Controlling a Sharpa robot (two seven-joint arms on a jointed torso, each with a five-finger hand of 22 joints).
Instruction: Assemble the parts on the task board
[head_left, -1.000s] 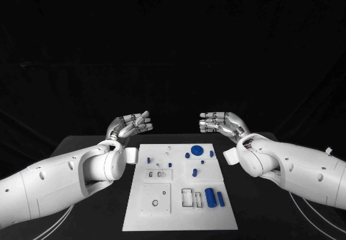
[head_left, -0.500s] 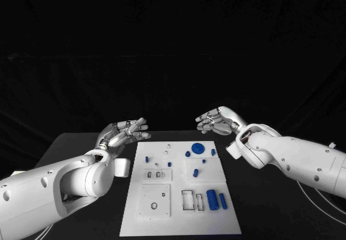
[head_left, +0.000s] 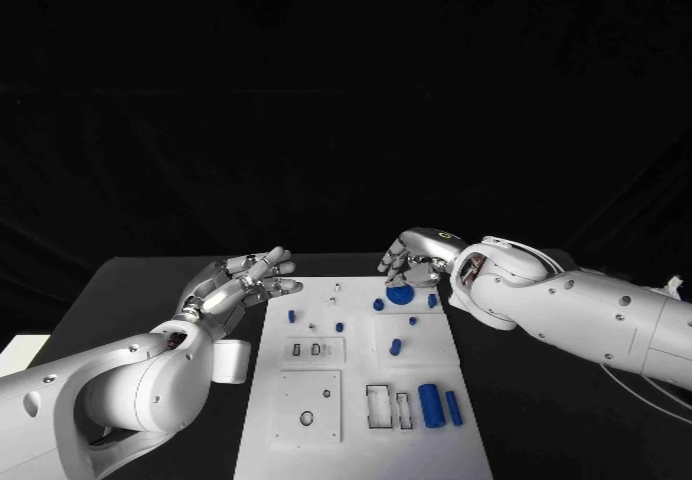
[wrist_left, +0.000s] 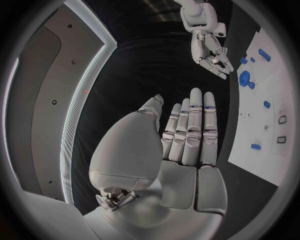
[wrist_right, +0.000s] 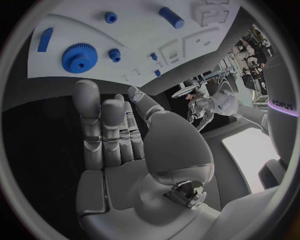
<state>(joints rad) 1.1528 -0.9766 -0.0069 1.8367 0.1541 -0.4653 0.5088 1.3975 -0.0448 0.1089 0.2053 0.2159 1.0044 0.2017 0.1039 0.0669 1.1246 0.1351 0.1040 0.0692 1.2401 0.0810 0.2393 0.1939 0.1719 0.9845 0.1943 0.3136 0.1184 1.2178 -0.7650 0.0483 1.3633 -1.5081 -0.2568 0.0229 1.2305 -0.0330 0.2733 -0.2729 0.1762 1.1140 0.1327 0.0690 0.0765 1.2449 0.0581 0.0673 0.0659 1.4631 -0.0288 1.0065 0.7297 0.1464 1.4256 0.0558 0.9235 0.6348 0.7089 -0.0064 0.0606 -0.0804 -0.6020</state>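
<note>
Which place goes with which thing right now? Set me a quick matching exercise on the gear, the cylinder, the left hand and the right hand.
Things:
1. gear
2. cylinder
3. left hand
4. right hand

Places:
A. near end of the board, right part
B. off the board's left edge, fingers apart, holding nothing
C. over the board's far end, just above the gear
D. far end of the board, right part

Pairs: 1-D, 2-A, 3-B, 4-C
</note>
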